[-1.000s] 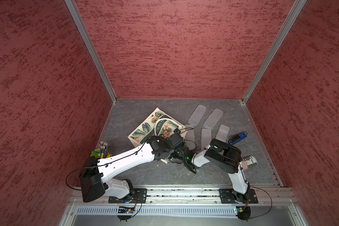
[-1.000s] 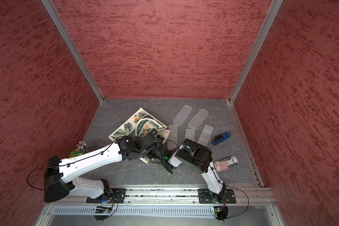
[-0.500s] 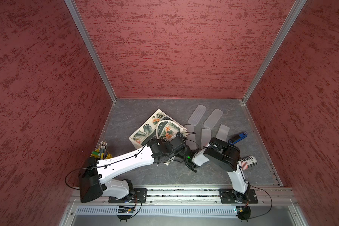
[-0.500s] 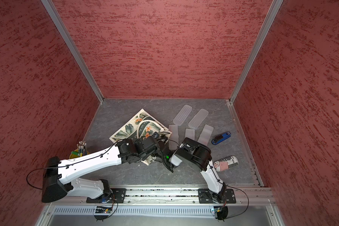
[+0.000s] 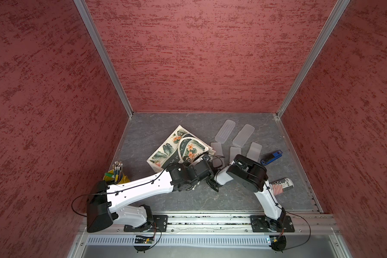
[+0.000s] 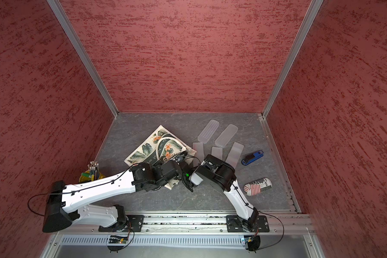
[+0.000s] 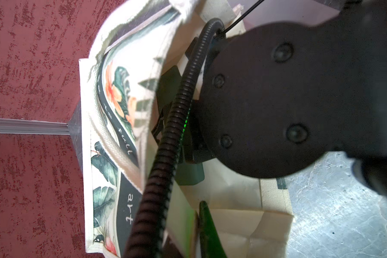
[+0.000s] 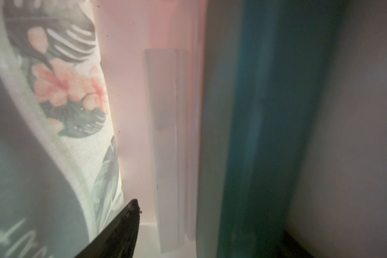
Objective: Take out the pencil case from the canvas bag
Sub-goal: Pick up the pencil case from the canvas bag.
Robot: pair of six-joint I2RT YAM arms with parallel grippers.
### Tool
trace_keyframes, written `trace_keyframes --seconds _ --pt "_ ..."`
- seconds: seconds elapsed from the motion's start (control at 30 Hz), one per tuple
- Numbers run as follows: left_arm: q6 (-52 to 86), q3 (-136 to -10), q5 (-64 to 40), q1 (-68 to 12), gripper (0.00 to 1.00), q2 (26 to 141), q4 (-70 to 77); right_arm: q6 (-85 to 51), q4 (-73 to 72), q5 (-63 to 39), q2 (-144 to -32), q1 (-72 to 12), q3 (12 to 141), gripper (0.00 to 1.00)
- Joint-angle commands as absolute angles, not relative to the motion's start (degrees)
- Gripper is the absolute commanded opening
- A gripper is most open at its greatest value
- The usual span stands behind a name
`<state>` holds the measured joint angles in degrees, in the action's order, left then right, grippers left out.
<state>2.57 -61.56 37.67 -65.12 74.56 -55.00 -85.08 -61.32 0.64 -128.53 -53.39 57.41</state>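
The canvas bag lies on its side on the grey table, leaf-and-flower print up, in both top views. My left gripper is shut on a cream fold of the bag's mouth edge, one green finger showing. The right arm's black wrist reaches into the mouth. Inside the bag my right gripper stands open, with one black finger clear of the cloth. A blurred teal-green surface is close beside it; I cannot tell whether it is the pencil case.
Several translucent plastic cases lie right of the bag. A blue stapler and a striped printed pouch lie at the right. A yellow cup of pencils stands at the left wall. The two arms cross above the bag's mouth.
The right arm has pushed toward the back, farther into the bag's mouth. The left gripper keeps its hold on the edge, and the cloth there has shifted slightly.
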Motion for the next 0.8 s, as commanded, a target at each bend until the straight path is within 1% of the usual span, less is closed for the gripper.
trace_keyframes --seconds 0.0,0.1,0.17,0.33,0.4,0.5,0.67,0.77 --pt "0.5 -62.0 34.9 -67.7 0.0 73.3 -49.7 -85.1 -58.1 -1.6 -132.5 -52.8 58.7 0.75" --pt "0.7 -61.9 35.1 -68.5 0.0 73.3 -49.4 -85.0 -58.3 -1.4 -133.6 -52.8 59.3 0.69" --pt "0.7 -61.7 35.1 -69.0 0.0 73.2 -49.2 -84.2 -58.7 -1.3 -134.0 -52.7 59.8 0.63" --pt "1.1 -61.6 35.4 -69.6 0.0 73.1 -49.6 -81.3 -59.3 -0.9 -134.1 -52.6 60.6 0.38" --pt "1.2 -61.4 35.5 -69.7 0.0 72.6 -49.5 -80.5 -60.9 -0.8 -134.3 -52.6 60.1 0.32" --pt "1.8 -60.8 35.9 -69.4 0.0 71.9 -49.0 -79.8 -64.7 -1.3 -134.3 -52.6 58.5 0.2" --pt "4.6 -61.0 36.5 -67.0 0.0 71.6 -49.2 -76.5 -71.8 -3.1 -131.3 -52.7 52.5 0.13" --pt "6.3 -61.9 37.1 -64.7 0.0 71.8 -50.3 -73.2 -73.2 -3.7 -127.3 -52.7 48.1 0.13"
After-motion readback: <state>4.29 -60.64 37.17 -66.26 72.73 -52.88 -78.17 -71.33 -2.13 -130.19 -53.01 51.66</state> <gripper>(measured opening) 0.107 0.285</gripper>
